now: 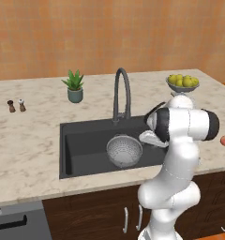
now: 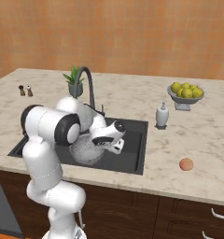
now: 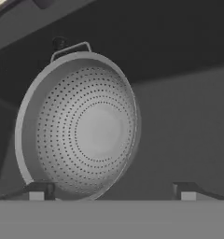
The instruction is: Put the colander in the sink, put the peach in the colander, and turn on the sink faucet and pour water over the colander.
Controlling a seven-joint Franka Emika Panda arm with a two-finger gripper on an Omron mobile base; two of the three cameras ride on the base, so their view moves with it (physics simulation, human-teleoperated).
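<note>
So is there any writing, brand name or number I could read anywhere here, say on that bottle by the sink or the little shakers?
None: no view shows readable text.
Soap bottle: plain, no label.
Two shakers: too small to tell.
Colander, sink, faucet: unmarked.

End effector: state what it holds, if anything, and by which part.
Nothing is held. The end effector is open, its fingertips spread wide over the colander, which sits free in the sink.

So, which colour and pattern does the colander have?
Silver-grey metal, dotted all over with rings of small holes; the colander shows best in the hand view.
</note>
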